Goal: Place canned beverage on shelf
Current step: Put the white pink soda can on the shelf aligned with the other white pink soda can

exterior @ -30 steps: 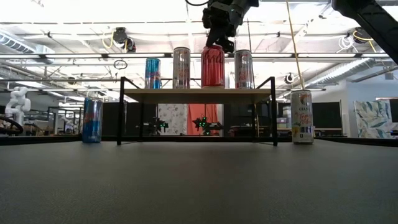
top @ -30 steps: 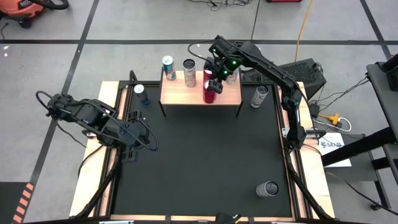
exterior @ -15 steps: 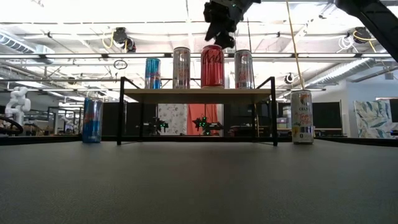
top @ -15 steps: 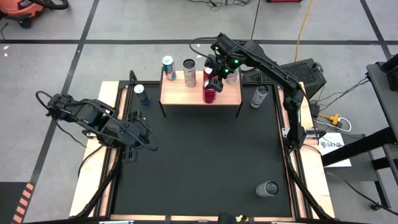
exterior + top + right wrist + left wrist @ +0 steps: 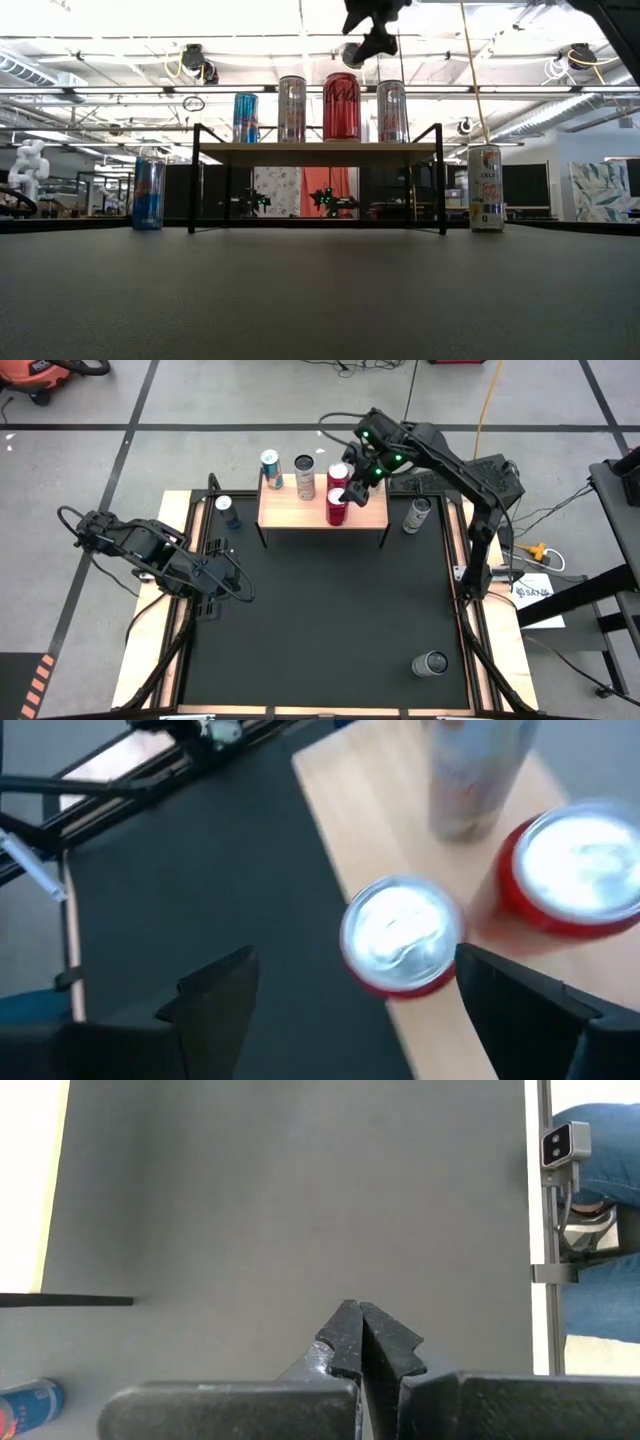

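The light-wood shelf (image 5: 300,508) stands on black legs at the table's far edge and shows in the low view (image 5: 318,150). A red can (image 5: 336,510) stands upright near the shelf's front edge. Behind it are a second red can (image 5: 338,472), two silver cans (image 5: 305,475) and a teal can (image 5: 271,468). My right gripper (image 5: 352,488) hovers open above the front red can (image 5: 402,935), its fingers apart on either side and clear of it. My left gripper (image 5: 228,575) is shut and empty at the table's left side.
A blue can (image 5: 229,512) stands on the mat left of the shelf. A white can (image 5: 417,515) stands right of it. Another can (image 5: 431,664) stands upright near the near right corner. The middle of the black mat (image 5: 320,620) holds nothing.
My right gripper has gone up from above the front red can and a little toward the table's right edge. The can stays upright on the shelf.
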Controlling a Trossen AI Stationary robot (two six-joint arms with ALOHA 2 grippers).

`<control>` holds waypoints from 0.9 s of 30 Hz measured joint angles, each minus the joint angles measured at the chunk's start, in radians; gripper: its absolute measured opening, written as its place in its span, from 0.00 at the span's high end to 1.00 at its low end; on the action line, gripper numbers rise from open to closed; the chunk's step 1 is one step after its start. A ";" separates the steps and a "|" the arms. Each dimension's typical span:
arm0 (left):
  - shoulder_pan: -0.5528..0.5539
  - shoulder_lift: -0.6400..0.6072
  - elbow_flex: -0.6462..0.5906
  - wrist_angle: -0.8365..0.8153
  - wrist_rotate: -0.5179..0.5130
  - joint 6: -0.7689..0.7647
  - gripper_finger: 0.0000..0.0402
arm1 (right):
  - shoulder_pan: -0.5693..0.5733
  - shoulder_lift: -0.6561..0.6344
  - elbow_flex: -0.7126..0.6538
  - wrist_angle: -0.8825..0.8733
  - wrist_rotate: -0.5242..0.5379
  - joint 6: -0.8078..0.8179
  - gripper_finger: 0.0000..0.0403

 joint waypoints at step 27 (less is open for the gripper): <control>0.000 0.000 0.000 0.000 -0.029 -0.002 1.00 | 0.354 -0.034 0.000 -0.215 0.138 0.378 0.22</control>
